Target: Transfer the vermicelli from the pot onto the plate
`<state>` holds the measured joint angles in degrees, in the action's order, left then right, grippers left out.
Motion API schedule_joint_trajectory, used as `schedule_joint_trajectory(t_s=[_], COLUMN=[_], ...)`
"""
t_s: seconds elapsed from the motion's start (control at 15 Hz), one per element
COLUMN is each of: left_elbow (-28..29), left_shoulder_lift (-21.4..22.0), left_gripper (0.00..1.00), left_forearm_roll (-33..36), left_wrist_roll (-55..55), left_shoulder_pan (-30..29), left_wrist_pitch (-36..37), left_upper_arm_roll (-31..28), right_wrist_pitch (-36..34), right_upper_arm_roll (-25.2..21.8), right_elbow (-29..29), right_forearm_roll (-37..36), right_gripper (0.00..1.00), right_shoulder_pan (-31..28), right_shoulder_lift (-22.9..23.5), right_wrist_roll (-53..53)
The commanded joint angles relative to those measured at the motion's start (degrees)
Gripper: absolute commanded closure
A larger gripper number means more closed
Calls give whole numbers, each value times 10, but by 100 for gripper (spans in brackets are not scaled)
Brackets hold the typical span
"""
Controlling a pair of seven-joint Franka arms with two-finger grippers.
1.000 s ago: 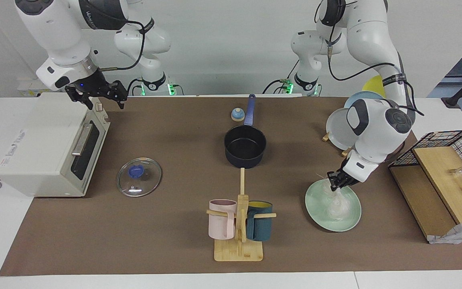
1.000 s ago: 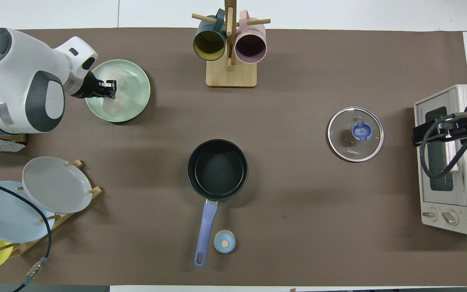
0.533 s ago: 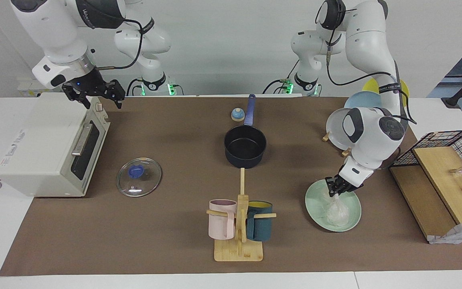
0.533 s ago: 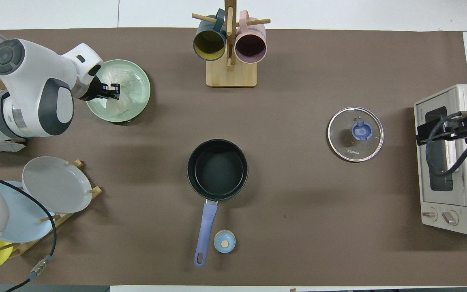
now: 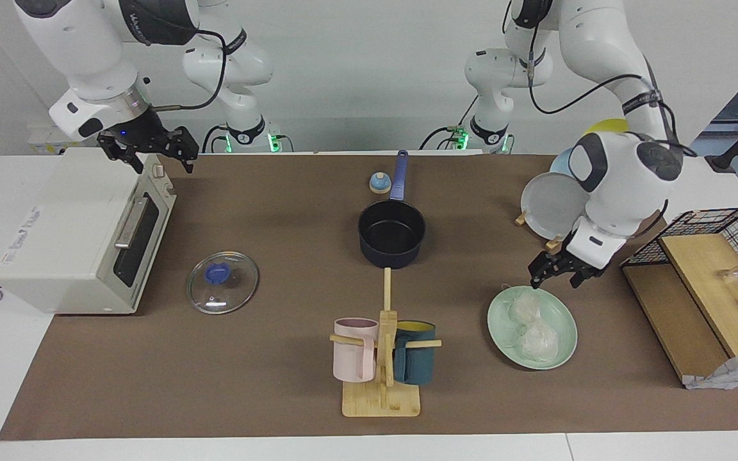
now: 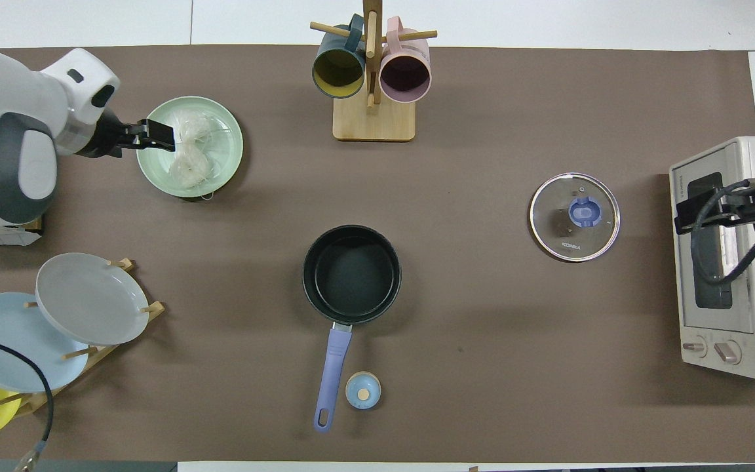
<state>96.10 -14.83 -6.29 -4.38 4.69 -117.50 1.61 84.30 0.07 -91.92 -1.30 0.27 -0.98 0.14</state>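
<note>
The word KONKA is being shown on the glass lid (image 6: 575,217) near its rim, read in the overhead view; a red warning triangle label is being carried on the toaster oven (image 6: 731,255) beside its knobs, its small print unreadable. Grey lettering is lying on the oven's top in the facing view, too faint to read.

The vermicelli (image 5: 532,325) is being seen as a pale, translucent tangle of thin strands, gathered in two lumps with a few loose threads straying at the edge. It is lying on the plate (image 5: 561,351), a mint-green round one toward the left arm's end of the table. In the overhead view the plate (image 6: 223,167) is sitting at about ten o'clock from the pot (image 6: 352,274), which is standing dark and empty mid-table, its blue handle pointing at six o'clock toward the robots.

The left gripper (image 5: 560,274) is being held above the plate's rim, fingers spread and holding nothing. The right gripper (image 5: 149,148) is waiting over the oven, fingers spread wide, empty.
</note>
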Motion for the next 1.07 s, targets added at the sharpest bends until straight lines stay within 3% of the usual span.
schedule_joint_trajectory(t_s=[0.0,0.2,0.4,0.73,1.0], left_elbow=[1,2,9,14,-68], left_shoulder_lift=[76,147,190,193,160], left_gripper=[0,0,0,0,0], left_forearm_roll=[28,42,44,55,56], left_wrist_roll=[-22,-23,-22,-32,-31], left_shoulder_pan=[-4,-2,0,8,12], left_wrist_pitch=[94,188,250,276,348], left_upper_arm_roll=[-2,-1,-1,0,1], right_wrist_pitch=[-8,-8,-11,-12,-10], right_upper_arm_roll=[6,6,6,7,7], right_elbow=[10,10,17,17,17], right_forearm_roll=[11,11,8,11,11], right_gripper=[0,0,0,0,0], right_shoulder_pan=[-8,-8,-7,-7,-7], right_shoulder_lift=[2,3,4,2,2], right_wrist_roll=[7,6,6,6,6])
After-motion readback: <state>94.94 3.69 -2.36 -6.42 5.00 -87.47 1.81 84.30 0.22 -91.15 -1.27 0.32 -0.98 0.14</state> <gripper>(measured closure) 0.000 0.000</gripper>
